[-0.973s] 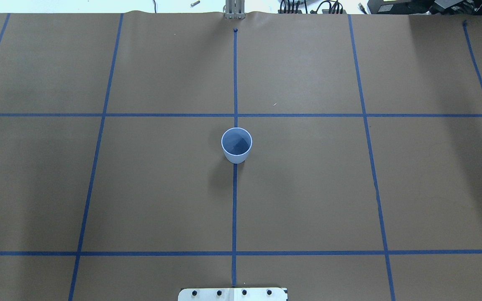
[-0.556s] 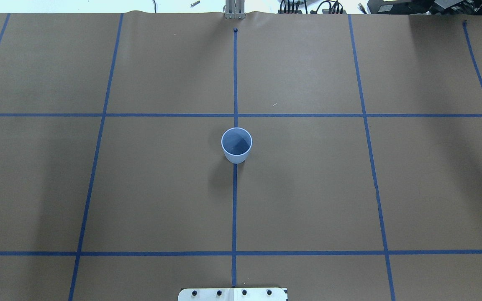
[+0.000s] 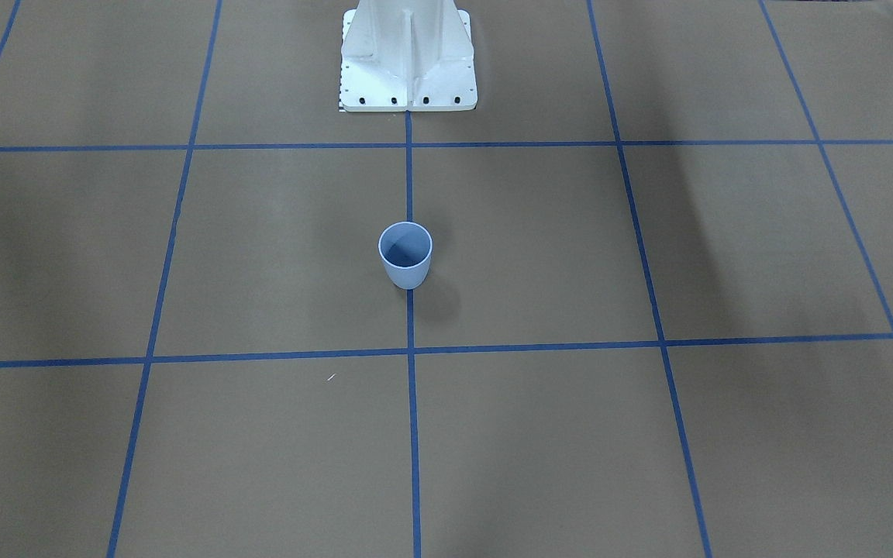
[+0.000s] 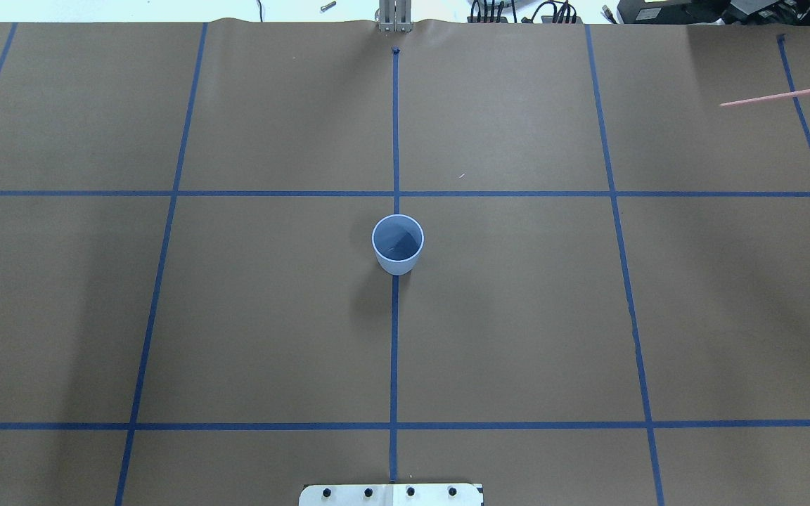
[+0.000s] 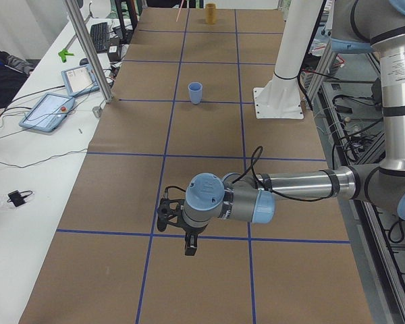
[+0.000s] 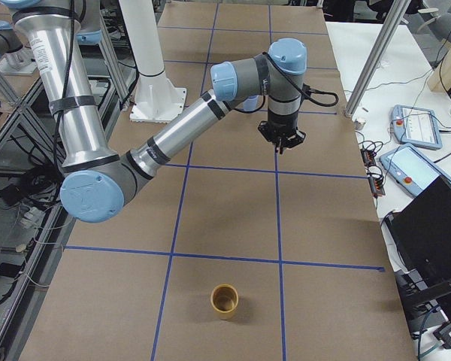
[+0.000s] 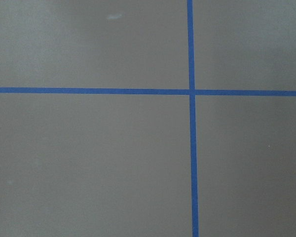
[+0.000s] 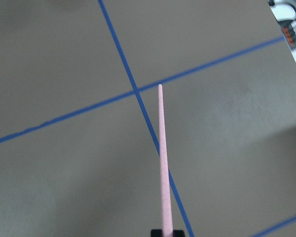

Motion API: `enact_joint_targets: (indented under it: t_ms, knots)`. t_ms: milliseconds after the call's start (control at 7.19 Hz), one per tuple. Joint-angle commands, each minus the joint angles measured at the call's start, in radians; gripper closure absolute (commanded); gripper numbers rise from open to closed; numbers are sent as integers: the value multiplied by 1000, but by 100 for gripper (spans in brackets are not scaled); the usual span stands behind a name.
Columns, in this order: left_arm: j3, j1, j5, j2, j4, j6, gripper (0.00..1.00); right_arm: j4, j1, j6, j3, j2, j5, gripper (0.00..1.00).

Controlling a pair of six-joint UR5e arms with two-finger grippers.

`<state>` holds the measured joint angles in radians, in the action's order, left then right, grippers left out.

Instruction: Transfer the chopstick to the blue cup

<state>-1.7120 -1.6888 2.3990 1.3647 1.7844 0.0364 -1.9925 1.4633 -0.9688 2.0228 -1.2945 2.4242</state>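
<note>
While the R arm's fingers pinch one end of a long, thin, straight, pale-pink chopstick, the rest juts straight out ahead of them. Its tip hangs free in the air over the brown-papered table w/ its blue tape grid. A small, handle-less, pale-blue cup of plastic stands upright & empty. It is well apart from those fingers, approx. between them and the L arm's fingers. Can't tell if the L ones are open or closed.

Risks, as I judge them:
- **Missed rim:** the rim is narrow and the stick a long lever, so a small wrist error swings the tip wide. It then misses, or clips the rim & topples the light cup.
- **Tipping on release:** the stick far outreaches the cup's height, so once let go it'll lean and may tip the cup.
- **Slip:** the thin stick could pivot in the pinch.
</note>
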Motion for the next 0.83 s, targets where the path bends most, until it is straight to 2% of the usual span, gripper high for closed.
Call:
enact_joint_targets:
  t_ms: [0,278,556,695]
  knots:
    - [0,0,0,-18,1,0,1,99,-168,45,10,84,24,100]
    - [0,0,2,-32,1,0,1,100,-253,80,2,173,18,100]
    - [3,0,3,-41,0,0,1,101,-317,293,0,220,15,100]
    - [5,0,14,-45,0,0,1,101,-372,367,13,254,-44,100]
